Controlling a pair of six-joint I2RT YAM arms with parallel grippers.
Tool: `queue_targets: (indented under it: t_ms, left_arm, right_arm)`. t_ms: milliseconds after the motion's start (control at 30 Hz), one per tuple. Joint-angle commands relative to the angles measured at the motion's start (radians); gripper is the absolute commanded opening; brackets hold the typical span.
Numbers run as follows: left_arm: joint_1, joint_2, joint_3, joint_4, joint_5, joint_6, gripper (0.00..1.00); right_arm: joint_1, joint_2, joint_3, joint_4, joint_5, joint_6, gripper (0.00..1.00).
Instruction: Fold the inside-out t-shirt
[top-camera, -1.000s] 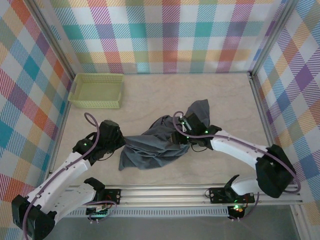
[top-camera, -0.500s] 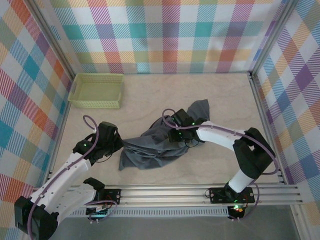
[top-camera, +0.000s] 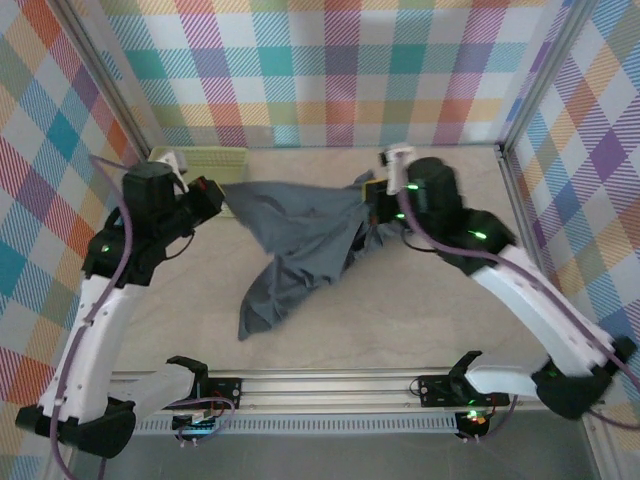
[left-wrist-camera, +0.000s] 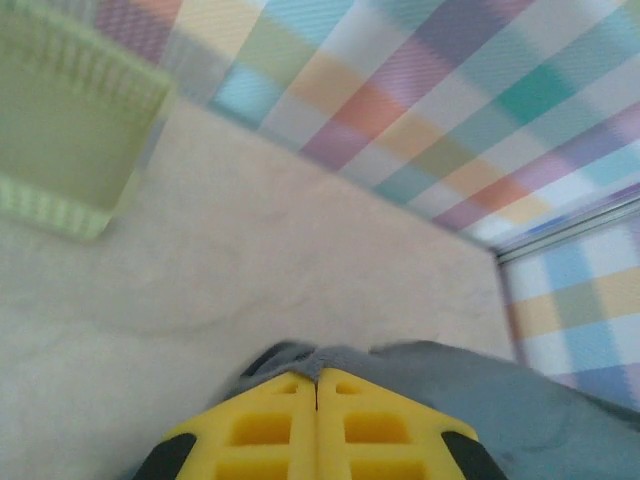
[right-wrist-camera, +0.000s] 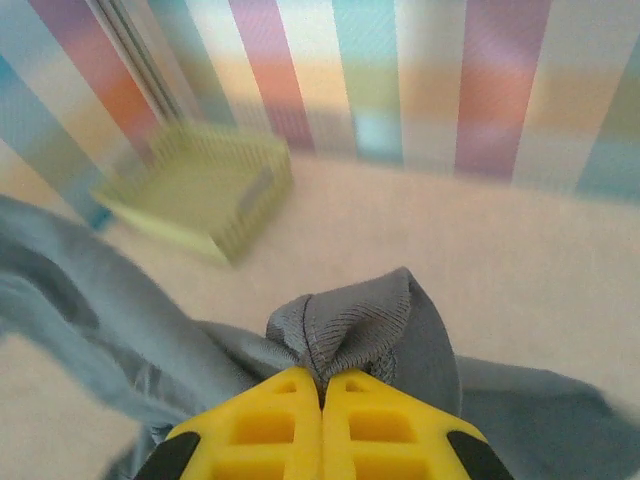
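Slate blue-grey inside-out t-shirt (top-camera: 300, 235), one item: stretched over the desk (top-camera: 420, 310) centre between nine and three o'clock, tail hanging toward seven o'clock. My left fingers (left-wrist-camera: 262, 430), pressed together, pinch its edge; my right fingers (right-wrist-camera: 268, 428), pressed together, pinch a bunched fold. Green mesh basket (top-camera: 218, 155): eleven o'clock corner.

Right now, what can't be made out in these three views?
- Top view: green basket mostly hidden behind the left arm; interior only partly seen.
- Left wrist: t-shirt cut off by the bottom edge and left gripper; gripped part unclear.
- Right wrist: basket blurred; right gripper covers which shirt part it pinches.
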Motion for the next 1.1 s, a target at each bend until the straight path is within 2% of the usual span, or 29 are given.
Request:
queue_targets:
  t_ms: [0,167,267,367,467,500,600,733,800,933,1067]
  left_arm:
    - [0.012,-0.003,-0.060,-0.003,0.063,0.040,0.00]
    - [0.003,0.155,-0.203,0.011,0.233,0.034,0.00]
    - [-0.073,0.198,-0.248,0.034,0.222,0.044,0.00]
    - [-0.188,0.245,-0.250,0.058,0.182,0.043,0.00]
    - [-0.249,0.323,-0.241,0.062,0.161,0.038,0.00]
    - [-0.255,0.343,-0.241,0.065,0.160,0.034,0.00]
    - [-0.257,0.369,-0.247,0.076,0.131,0.012,0.00]
    - [-0.230,0.336,-0.258,0.066,0.048,-0.014,0.00]
    - [-0.176,0.315,-0.286,0.076,0.059,-0.036,0.00]
    - [-0.099,0.334,-0.296,0.063,0.079,-0.030,0.00]
    - [-0.087,0.363,-0.297,0.072,0.109,-0.019,0.00]
  right_arm:
    - [-0.007,-0.065,-0.019,-0.051,0.014,-0.047,0.00]
    - [-0.010,-0.069,-0.193,-0.067,0.066,0.011,0.00]
    - [-0.013,-0.022,-0.310,-0.080,0.062,0.077,0.00]
    - [-0.014,0.030,-0.398,-0.064,0.054,0.116,0.12]
    - [-0.017,0.072,-0.420,-0.075,0.099,0.129,0.39]
    - [-0.017,0.073,-0.418,-0.073,0.101,0.124,0.44]
    - [-0.013,0.040,-0.436,-0.034,0.037,0.096,0.59]
    - [0.055,0.017,-0.483,0.051,-0.031,0.039,0.70]
    - [0.125,0.038,-0.509,0.102,-0.047,0.004,0.74]
    - [0.202,0.150,-0.515,0.175,-0.068,-0.025,0.74]
    - [0.253,0.272,-0.500,0.259,-0.069,-0.059,0.71]
